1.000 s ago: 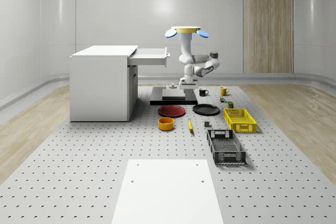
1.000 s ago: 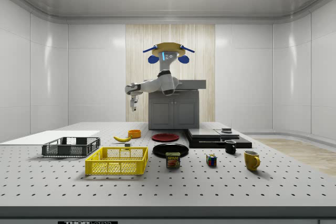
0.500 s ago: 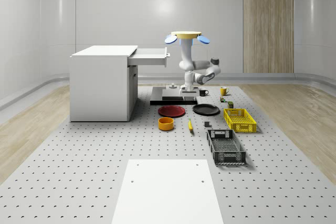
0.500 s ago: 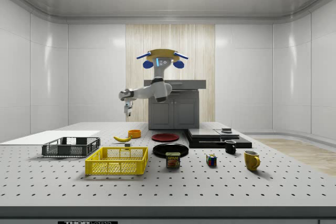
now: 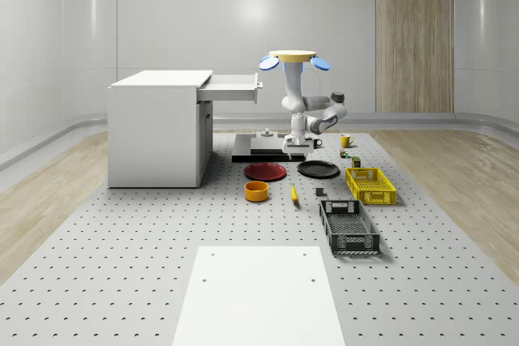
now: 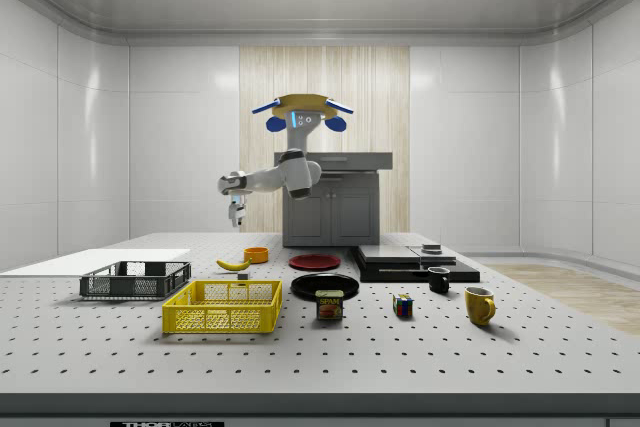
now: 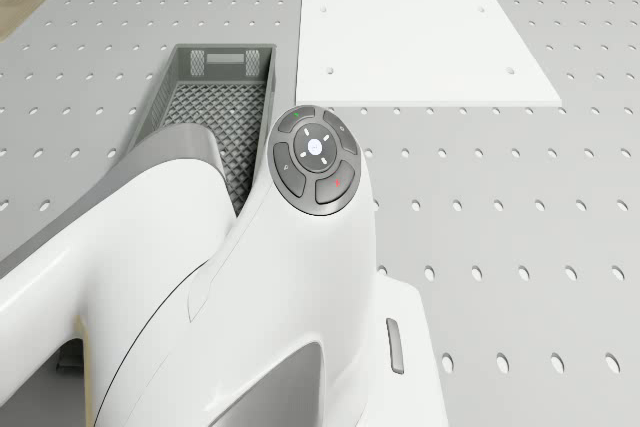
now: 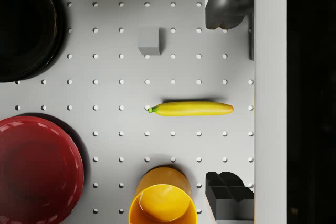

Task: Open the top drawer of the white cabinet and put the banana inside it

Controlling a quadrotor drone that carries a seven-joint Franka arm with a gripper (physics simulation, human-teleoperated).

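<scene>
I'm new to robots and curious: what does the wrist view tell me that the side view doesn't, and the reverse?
Wrist view: looking straight down, the banana lies full length on the table, framed between the two open fingers. Side view: the drone hovers over the table, seen against the white cabinet, with the gripper hanging well above the banana. Both: banana, orange bowl, red plate.

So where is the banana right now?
The banana lies flat on the perforated table in the whole-scene view, between the orange bowl on its left and the small grey block on its right, in front of the black plate.
</scene>
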